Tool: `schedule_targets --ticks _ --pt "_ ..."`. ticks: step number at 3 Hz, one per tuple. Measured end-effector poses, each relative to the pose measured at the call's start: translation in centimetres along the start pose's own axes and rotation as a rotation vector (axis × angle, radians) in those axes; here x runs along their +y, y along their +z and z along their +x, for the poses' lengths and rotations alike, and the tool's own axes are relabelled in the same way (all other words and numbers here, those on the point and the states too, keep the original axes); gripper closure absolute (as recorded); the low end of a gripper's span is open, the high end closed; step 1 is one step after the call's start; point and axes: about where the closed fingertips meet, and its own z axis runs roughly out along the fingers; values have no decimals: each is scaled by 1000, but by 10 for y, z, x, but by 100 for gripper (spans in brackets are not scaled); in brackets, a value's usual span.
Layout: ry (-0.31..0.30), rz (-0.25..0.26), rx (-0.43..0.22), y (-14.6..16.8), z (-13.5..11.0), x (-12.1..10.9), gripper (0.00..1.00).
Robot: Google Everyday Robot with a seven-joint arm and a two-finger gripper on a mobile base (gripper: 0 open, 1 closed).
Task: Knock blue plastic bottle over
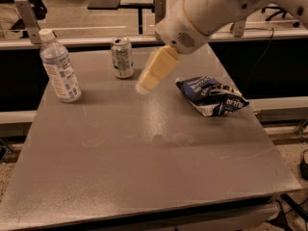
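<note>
We see the blue plastic bottle (59, 70) standing upright at about ten o'clock on the grey table (144, 177), well apart from the gripper (144, 84), which hangs tilted above the tabletop toward twelve o'clock, just beside the silver can (122, 57). Whether the gripper is spread or pressed together we cannot tell. The snack bag (211, 96) lies at two o'clock. We judge the bottle light, thin-walled and slick, likely to slide if pushed low. No grasp seems needed: we would meet it high, near the shoulder or the white cap, and push sideways so it tips rather than skids.
</note>
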Motion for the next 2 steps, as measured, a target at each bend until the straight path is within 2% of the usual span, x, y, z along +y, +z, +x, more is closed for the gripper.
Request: schedule_targets --ticks 1,2 --pt "-2 -22 -77 36 -44 -5 0" --pt "4 -33 -106 59 -65 -8 0"
